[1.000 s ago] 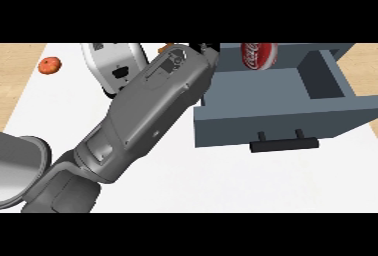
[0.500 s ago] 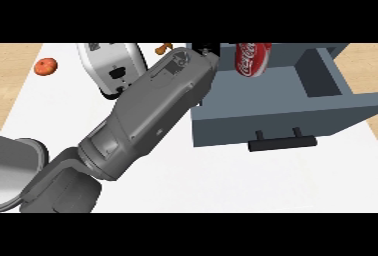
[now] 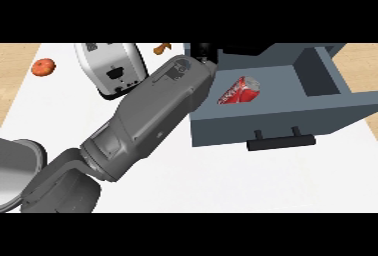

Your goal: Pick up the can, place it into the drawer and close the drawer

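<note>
The red can (image 3: pixel 240 91) lies tilted on its side inside the open grey drawer (image 3: pixel 325 112), near the drawer's left front corner. My left forearm (image 3: pixel 148 120) runs diagonally from the lower left up to the drawer's back left corner. Only part of my left hand (image 3: pixel 204 51) shows there, black, at the view's upper edge above the can. Its fingers (image 3: pixel 240 48) stretch out to the right along the drawer's back and do not touch the can. The drawer's black handle (image 3: pixel 280 142) faces me. My right hand is out of sight.
A white toaster (image 3: pixel 111 70) stands on the white counter (image 3: pixel 244 185) left of my forearm. A small red-orange fruit (image 3: pixel 44 67) lies at the far left and an orange object (image 3: pixel 161 48) behind the toaster. A rounded grey shape (image 3: pixel 15 170) fills the lower left corner.
The can was upright beside my left hand above the drawer's back. It has left the hand and now lies tilted on the drawer's floor. The forearm shifted slightly right.
</note>
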### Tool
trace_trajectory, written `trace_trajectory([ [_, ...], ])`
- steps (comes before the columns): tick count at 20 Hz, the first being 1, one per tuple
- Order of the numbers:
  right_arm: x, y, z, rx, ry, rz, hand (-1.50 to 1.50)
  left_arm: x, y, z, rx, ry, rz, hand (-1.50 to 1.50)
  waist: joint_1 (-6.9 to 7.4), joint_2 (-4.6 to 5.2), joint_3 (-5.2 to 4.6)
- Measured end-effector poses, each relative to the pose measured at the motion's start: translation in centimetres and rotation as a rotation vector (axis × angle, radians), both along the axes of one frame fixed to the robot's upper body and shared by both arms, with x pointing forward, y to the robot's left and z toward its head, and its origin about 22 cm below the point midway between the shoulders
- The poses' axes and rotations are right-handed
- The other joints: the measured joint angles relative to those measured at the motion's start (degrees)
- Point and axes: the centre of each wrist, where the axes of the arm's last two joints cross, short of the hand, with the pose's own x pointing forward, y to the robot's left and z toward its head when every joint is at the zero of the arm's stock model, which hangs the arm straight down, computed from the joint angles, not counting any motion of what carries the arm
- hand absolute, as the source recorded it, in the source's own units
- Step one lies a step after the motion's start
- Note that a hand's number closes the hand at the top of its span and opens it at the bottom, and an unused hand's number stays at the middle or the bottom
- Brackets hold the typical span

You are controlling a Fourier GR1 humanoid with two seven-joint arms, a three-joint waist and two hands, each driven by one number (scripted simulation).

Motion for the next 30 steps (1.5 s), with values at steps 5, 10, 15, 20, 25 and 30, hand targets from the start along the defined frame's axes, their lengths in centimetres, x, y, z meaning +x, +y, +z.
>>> trace_trajectory([
  [5,-0.1,0.5,0.0,0.001,-0.005,-0.002,-1.50,0.1,0.1,-0.3,-0.003,0.002,0.028,-1.50,-0.37,0.12,0.00],
  [10,0.0,0.5,0.4,-0.015,-0.019,0.005,-1.50,0.1,0.1,-0.5,-0.017,-0.008,0.042,-1.50,-0.47,0.15,0.01],
  [15,0.2,0.2,1.6,-0.172,-0.096,0.002,-1.50,0.0,0.0,-0.3,-0.049,-0.031,0.031,-1.50,0.06,0.17,-0.01],
  [20,1.3,0.9,2.9,-0.311,-0.177,0.041,-1.50,-0.4,-0.3,-0.3,-0.068,-0.069,0.022,-1.50,0.59,0.13,-0.02],
  [25,2.6,3.0,4.0,-0.462,-0.220,0.046,-1.50,-0.7,-0.9,0.4,-0.079,-0.098,0.015,-1.50,1.99,0.08,-0.05],
  [30,4.9,4.7,4.2,-0.588,-0.227,0.041,-1.50,-0.6,-1.1,1.2,-0.092,-0.107,0.017,-1.50,3.25,-0.03,-0.06],
])
